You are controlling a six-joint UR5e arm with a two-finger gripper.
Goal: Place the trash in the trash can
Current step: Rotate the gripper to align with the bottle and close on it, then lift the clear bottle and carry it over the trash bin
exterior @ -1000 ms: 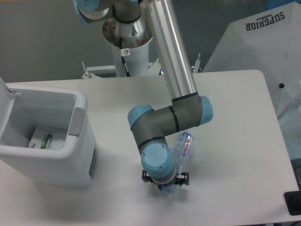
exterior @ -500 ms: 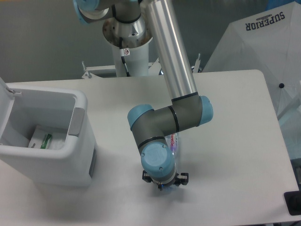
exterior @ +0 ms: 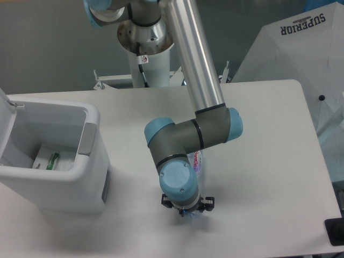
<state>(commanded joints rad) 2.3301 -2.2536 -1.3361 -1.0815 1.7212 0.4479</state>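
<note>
End effector (exterior: 186, 207) status: it points down at the table (exterior: 269, 161) near the front edge, directly below the blue wrist joint, which hides its fingers from the fixed camera; whether they are parted or clamped on anything cannot be determined. Only the small black mounting tabs and a bluish spot beneath the wrist are visible. Task progress, judged from the layout: one of two items is finished. The pouch (exterior: 49, 160), a translucent white plastic packet with a green strip, lies flat on the floor of the trash can (exterior: 80, 177), toward the left side of the compartment. The trash can is a large white-grey rectangular bin with rounded corners and a darker grey handle patch on its right wall; it stands at the left edge of the table with its hinged lid raised, so the opening is unobstructed. The remaining item is the bottle (exterior: 197, 162), a clear plastic container with a label bearing red lettering. It is mostly hidden behind the forearm and wrist, with only a narrow strip of the label and clear body showing just right of the wrist. The bluish spot under the wrist may be its cap. Whether the bottle rests on the table or is lifted cannot be determined. Remaining work: transfer the bottle leftward over the rim and release it inside.
</note>
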